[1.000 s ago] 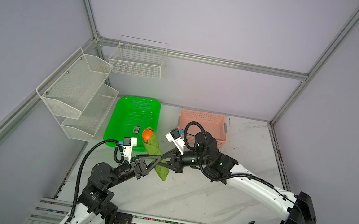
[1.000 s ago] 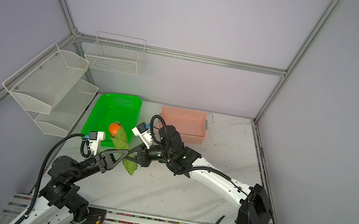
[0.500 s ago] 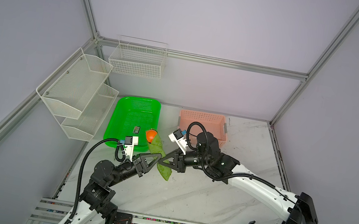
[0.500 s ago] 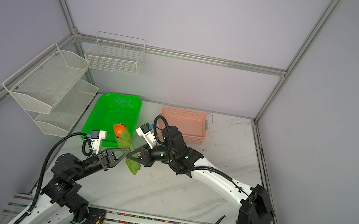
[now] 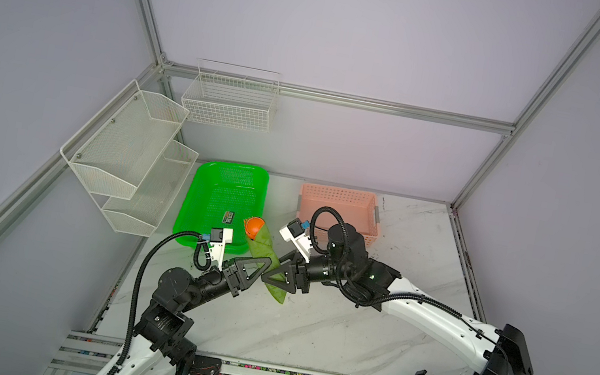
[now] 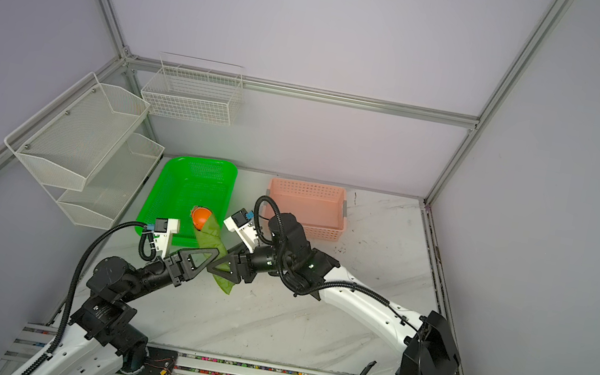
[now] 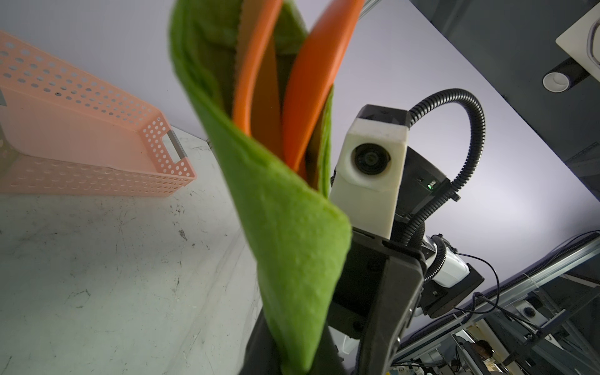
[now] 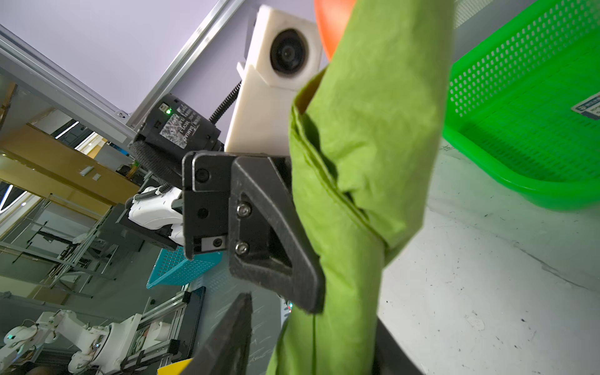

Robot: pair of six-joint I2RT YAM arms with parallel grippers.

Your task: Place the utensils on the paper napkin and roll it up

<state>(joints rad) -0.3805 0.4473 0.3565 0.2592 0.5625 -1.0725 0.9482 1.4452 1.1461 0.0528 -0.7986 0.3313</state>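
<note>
Olive napkin (image 5: 265, 248) around orange utensils (image 5: 253, 227), left gripper (image 5: 268, 263) clamped on it, right gripper (image 8: 311, 350) apart; tray sticker (image 5: 229, 218) illegible.

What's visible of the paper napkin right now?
The paper napkin is a matte, olive-green, fibrous-looking sheet rolled into a loose tube; its overlapping edge shows in the right wrist view. It is tilted and appears lifted off the table, with its upper end near the green tray corner. Orange utensils poke out of that end. The left end effector is shut on its middle, and the right end effector brackets it with jaws open.
</note>
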